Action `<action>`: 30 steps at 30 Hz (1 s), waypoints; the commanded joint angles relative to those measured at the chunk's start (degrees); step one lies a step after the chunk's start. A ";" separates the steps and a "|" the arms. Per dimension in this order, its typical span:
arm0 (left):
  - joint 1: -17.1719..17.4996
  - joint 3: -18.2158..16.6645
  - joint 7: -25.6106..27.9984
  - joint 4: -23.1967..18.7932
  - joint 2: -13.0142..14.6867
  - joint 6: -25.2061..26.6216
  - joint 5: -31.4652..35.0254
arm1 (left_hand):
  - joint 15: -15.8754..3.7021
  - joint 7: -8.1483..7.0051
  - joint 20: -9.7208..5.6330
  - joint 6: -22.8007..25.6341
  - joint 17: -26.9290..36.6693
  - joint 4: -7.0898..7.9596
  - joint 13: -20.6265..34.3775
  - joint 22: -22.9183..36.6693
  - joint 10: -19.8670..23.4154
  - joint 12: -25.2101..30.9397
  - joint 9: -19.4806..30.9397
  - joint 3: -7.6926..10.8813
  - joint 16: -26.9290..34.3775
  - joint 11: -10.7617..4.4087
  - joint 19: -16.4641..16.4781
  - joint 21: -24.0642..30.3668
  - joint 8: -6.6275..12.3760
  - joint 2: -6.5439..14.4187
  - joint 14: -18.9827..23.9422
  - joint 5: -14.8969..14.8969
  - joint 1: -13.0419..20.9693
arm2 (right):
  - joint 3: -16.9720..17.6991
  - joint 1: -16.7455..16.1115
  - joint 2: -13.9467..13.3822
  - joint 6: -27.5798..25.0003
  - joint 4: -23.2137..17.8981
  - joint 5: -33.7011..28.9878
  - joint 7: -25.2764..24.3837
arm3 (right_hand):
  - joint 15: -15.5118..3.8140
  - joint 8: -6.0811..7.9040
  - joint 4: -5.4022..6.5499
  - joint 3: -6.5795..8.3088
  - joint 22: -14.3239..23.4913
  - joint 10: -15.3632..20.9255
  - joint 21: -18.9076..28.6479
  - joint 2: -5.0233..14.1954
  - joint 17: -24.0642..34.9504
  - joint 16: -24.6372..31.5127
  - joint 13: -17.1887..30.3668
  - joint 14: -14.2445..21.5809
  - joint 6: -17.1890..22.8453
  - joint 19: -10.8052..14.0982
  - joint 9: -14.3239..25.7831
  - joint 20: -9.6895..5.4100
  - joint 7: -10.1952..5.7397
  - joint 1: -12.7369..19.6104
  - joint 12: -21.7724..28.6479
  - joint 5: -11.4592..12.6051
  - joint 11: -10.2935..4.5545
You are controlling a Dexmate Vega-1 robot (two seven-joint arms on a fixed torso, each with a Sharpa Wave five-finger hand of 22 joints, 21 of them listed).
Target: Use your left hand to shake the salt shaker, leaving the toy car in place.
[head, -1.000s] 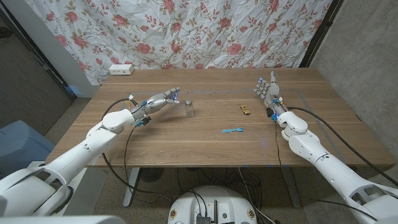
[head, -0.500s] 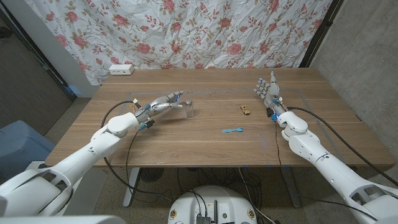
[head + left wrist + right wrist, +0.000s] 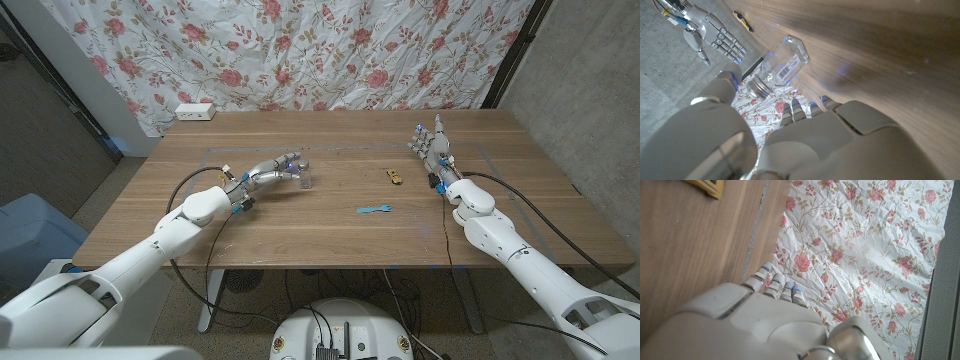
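Left hand [image 3: 276, 170] has closed the gap since a second ago: it was short of the shaker [image 3: 305, 174], now its fingertips sit at the shaker, left of frame centre in the head view. Shaker itself hasn't shifted, upright on the table [image 3: 330, 235]. Left wrist view shows the shaker [image 3: 778, 72] just past the fingers [image 3: 799, 106], metal cap and barcode label visible, thumb side coming round one flank; fingers look parted around it, not clamped, so I read the hand as wide and holding nothing yet, though actual contact is hard to call. Right hand [image 3: 432, 145] stands on edge at upper right of the head view, fingers apart, empty, same spot as before. Car [image 3: 394, 177] is right of centre, between shaker and right hand, well apart from the shaker; a small blue item [image 3: 373, 209] lies below it in frame. Step in hand, as I judge it: finish the grasp. Wrap the glass body below the cap, thumb opposite the fingers, close firmly before lifting, since smooth glass will likely slip in a loose hold. Lift straight up first, then shake with small wrist motion over the shaker's own spot, keeping the sweep away from frame right so the car stays put. Right arm shouldn't move.
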 commanded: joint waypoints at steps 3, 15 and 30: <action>-0.88 1.24 3.10 1.99 -2.08 0.44 1.90 | -0.43 -0.14 -0.31 3.31 0.06 0.06 0.07 0.24 3.50 0.73 0.20 -0.33 0.69 -0.70 -5.37 0.67 1.18 0.04 -2.48 0.12 1.64 | 0.00 0.00 0.00 0.03 0.06 0.00 0.02 | -2.04 0.34 0.32 -0.07 0.30 -0.33 0.35 5.54 0.28 0.23 0.20 -0.34 -0.06 0.37 0.20 0.07 0.48 -0.18 0.41 0.41 0.01; -2.49 2.25 5.65 4.44 -3.85 -0.44 3.90 | -2.62 0.05 -0.40 10.64 0.04 0.02 0.24 0.23 11.65 1.40 0.40 -1.02 1.12 -1.87 -2.27 0.79 3.49 0.08 3.55 -0.20 4.80 | 0.00 -0.02 -0.01 0.02 0.04 0.00 0.01 | -2.07 0.35 0.32 -0.07 0.30 -0.33 0.35 5.54 0.28 0.22 0.20 -0.37 -0.03 0.38 0.20 0.06 0.46 -0.18 0.40 0.41 0.00; -2.16 2.53 10.57 4.11 -3.68 0.11 6.79 | -4.71 0.68 -1.06 19.86 0.02 0.07 0.53 0.22 21.51 1.87 0.75 -2.77 1.69 -2.61 3.17 1.18 7.00 -0.02 12.18 -0.16 9.29 | 0.01 -0.03 -0.02 0.01 0.01 0.01 0.00 | -2.00 0.36 0.32 -0.07 0.30 -0.30 0.35 5.54 0.28 0.24 0.20 -0.32 -0.02 0.36 0.20 0.07 0.54 -0.18 0.41 0.41 -0.08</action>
